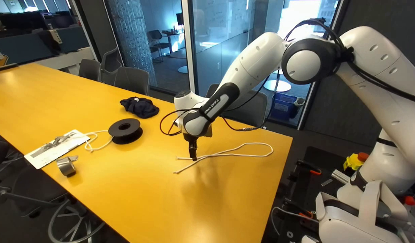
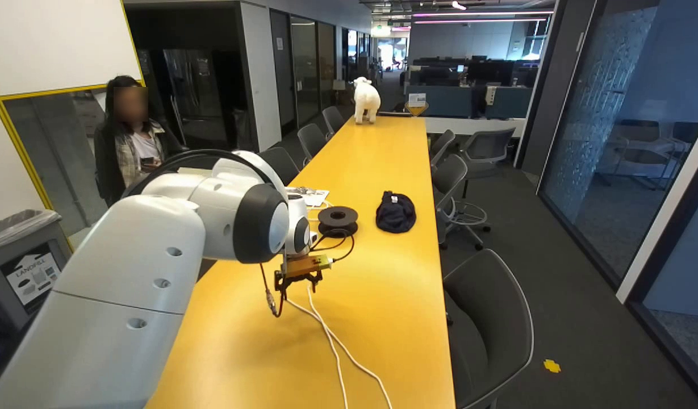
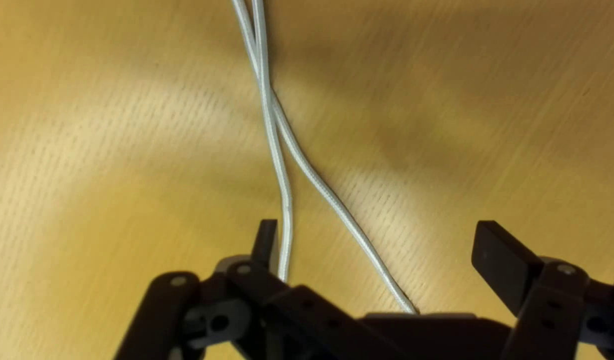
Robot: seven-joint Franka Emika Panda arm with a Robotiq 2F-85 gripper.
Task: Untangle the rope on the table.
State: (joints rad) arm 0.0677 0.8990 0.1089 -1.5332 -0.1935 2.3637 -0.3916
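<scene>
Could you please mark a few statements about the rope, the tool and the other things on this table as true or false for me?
1. The white rope near the tool crosses over itself. True.
2. The tool is closed around the white rope. False: the tool stands open.
3. The black spool lies flat on the table. True.
4. The tape roll sits on the printed sheet. False: the tape roll is on the table, beside the printed sheet.
5. The dark cloth touches the black spool. False: the two lie apart.
</scene>
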